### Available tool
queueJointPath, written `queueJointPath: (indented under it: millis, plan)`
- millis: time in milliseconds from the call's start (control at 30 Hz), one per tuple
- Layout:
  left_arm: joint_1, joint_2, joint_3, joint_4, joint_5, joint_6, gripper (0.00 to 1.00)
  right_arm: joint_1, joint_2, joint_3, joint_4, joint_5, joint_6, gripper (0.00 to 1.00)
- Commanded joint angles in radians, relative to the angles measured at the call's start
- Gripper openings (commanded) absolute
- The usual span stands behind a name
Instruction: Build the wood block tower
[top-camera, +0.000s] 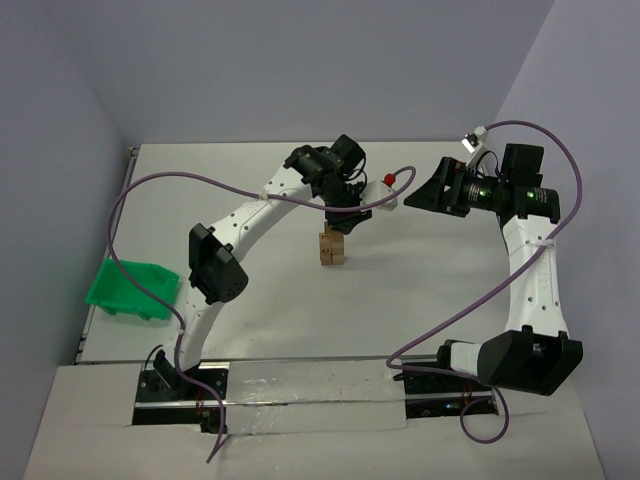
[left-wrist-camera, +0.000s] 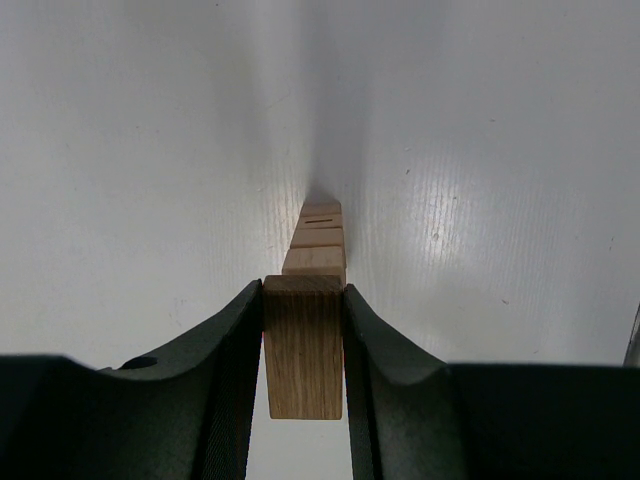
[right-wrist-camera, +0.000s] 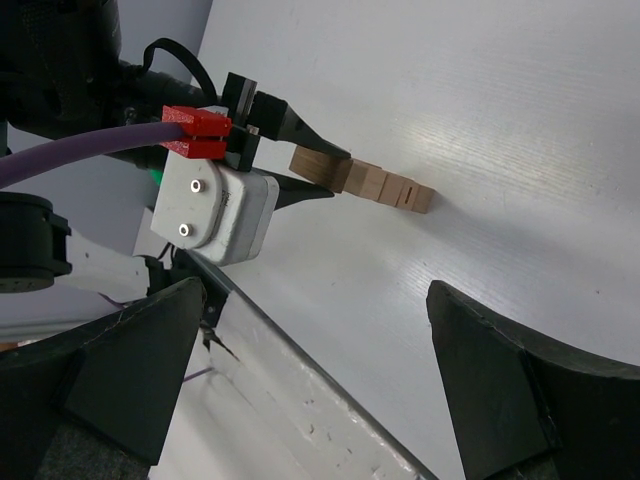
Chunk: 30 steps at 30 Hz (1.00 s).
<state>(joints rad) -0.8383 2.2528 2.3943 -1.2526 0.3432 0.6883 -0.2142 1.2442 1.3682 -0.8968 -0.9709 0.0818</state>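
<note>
The tower (top-camera: 332, 250) is a single column of tan wood blocks standing mid-table. It also shows in the left wrist view (left-wrist-camera: 318, 238) and the right wrist view (right-wrist-camera: 388, 186). My left gripper (top-camera: 344, 216) is shut on a wood block (left-wrist-camera: 304, 345) and holds it straight over the tower's top. From the right wrist view this block (right-wrist-camera: 318, 164) sits at the column's top end; I cannot tell whether it touches. My right gripper (top-camera: 420, 194) is open and empty, raised to the right of the tower, with its fingers (right-wrist-camera: 520, 390) far apart.
A green plastic tray (top-camera: 130, 290) sits at the table's left edge. Purple cables loop over the table from both arms. The left gripper's white camera housing (right-wrist-camera: 212, 208) is close to the tower. Walls close the table at the back and on both sides.
</note>
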Motion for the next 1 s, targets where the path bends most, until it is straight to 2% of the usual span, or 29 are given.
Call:
queueJointPath:
  millis: [0, 267, 967]
  plan:
    - [-0.001, -0.044, -0.012, 0.016, 0.025, -0.015, 0.05, -0.007, -0.020, -0.004, 0.052, -0.025, 0.007, 1.00]
    - [0.010, -0.074, -0.076, 0.035, 0.023, -0.016, 0.04, -0.010, -0.023, -0.009, 0.058, -0.032, 0.016, 1.00]
    - [0.019, -0.049, -0.052, 0.057, 0.014, -0.039, 0.11, -0.010, -0.023, -0.019, 0.068, -0.040, 0.027, 1.00]
